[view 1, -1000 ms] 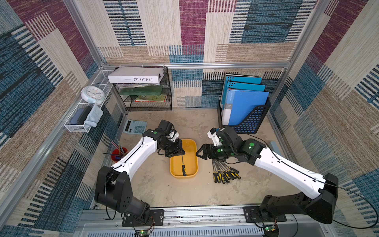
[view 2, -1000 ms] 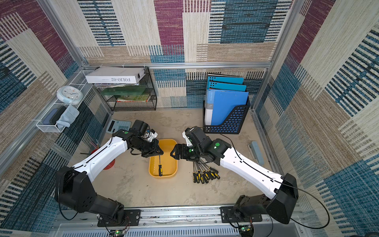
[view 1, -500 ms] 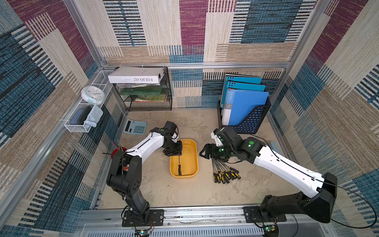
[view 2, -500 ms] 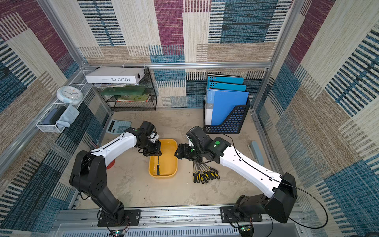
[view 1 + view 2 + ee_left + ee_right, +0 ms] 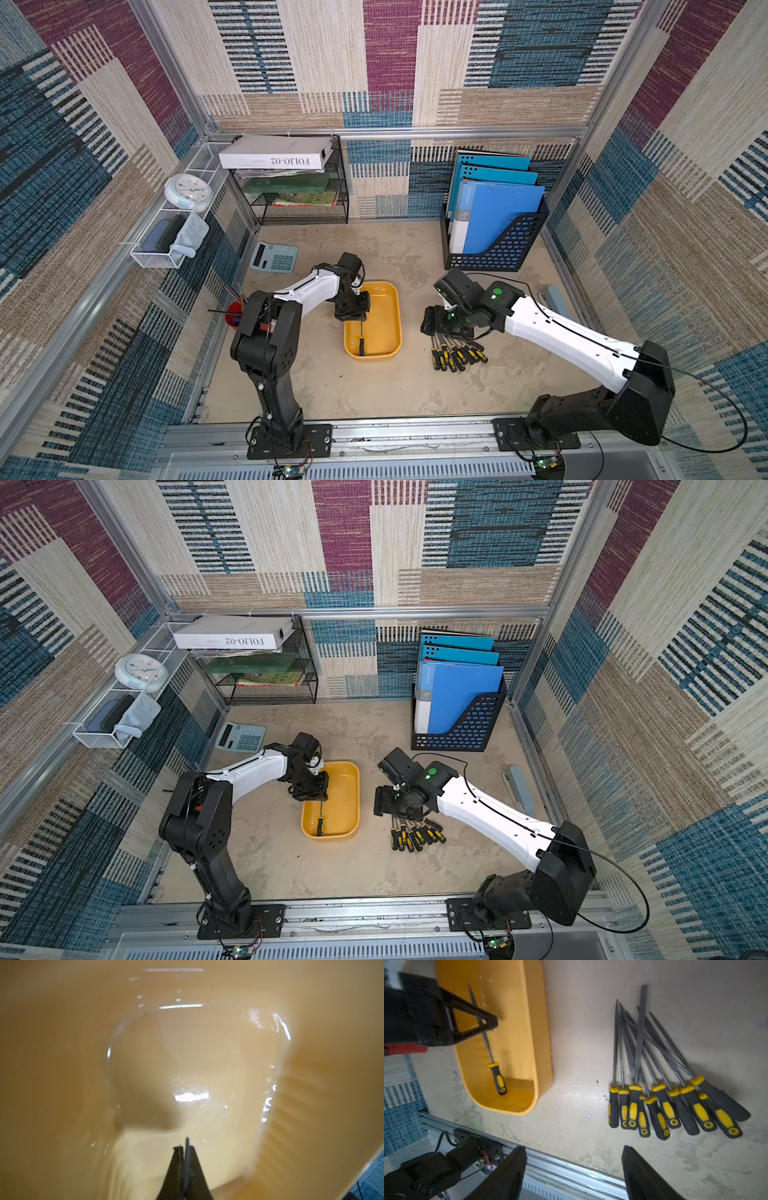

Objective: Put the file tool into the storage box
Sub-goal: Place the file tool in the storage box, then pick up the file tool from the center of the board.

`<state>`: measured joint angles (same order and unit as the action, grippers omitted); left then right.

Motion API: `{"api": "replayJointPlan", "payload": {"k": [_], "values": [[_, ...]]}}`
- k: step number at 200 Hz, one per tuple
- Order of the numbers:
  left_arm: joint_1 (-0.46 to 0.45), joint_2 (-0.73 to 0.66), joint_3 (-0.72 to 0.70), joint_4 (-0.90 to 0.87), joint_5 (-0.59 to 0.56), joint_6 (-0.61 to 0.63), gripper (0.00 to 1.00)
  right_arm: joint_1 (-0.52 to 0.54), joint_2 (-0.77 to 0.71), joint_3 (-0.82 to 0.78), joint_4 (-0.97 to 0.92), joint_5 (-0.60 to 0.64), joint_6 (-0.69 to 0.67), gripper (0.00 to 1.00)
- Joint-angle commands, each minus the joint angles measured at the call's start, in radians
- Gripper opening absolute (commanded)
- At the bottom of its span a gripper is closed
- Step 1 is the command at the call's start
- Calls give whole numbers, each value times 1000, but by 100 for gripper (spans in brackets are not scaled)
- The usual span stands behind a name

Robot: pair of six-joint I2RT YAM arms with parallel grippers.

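At the far left a black wire-mesh shelf rack (image 5: 303, 208) carries a flat white cardboard box (image 5: 274, 156) on top and printed papers on its shelves. At the far right a black perforated plastic holder (image 5: 511, 249) is packed with upright blue folders (image 5: 498, 212).

In the middle of the mottled beige table (image 5: 374, 395) sits the storage box (image 5: 386, 311), a shallow, glossy yellow plastic tray, oblong with rounded corners. It holds one file tool (image 5: 361, 345). The black-and-yellow handle rests on the tray floor at the near end, and the thin grey steel blade slants up toward the far end. The left gripper (image 5: 356, 318) is clamped on that blade over the tray's left side.

Just right of the tray, apart from it, a fan of loose files (image 5: 457, 355) of the same make lies on the table, handles nearest. The right gripper (image 5: 573, 1147) hangs above the table beside them, jaws wide with nothing between.

The top views hide the clamp itself. The right wrist view shows black triangular fingertips (image 5: 492, 1022) pinching the blade. The left wrist view shows only the smooth, glinting yellow inside and the blade tip poking past the closed fingertips (image 5: 176, 1159).
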<state>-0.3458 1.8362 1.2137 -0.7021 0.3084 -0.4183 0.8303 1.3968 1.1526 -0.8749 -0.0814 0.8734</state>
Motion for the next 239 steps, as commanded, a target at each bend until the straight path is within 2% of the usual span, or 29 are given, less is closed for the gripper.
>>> {"api": "replayJointPlan", "payload": {"k": [1,47,138,170,208,239], "values": [[-1,5,-16,-27,1,-3,2,1,20,-38,-98,-22,-30,73],[-7,-23,-50,-28,14,-10,17,1,27,-102,-50,-45,-56,64],[-14,-146,-37,-87,51,-68,29,2,100,-150,0,-39,-92,49],[-14,-222,-5,-124,73,-101,39,1,151,-145,6,-13,-106,44],[-15,-337,18,-141,77,-143,40,1,200,-141,4,22,-120,39],[-14,-373,52,-180,93,-146,41,1,222,-146,16,43,-124,34]]}}
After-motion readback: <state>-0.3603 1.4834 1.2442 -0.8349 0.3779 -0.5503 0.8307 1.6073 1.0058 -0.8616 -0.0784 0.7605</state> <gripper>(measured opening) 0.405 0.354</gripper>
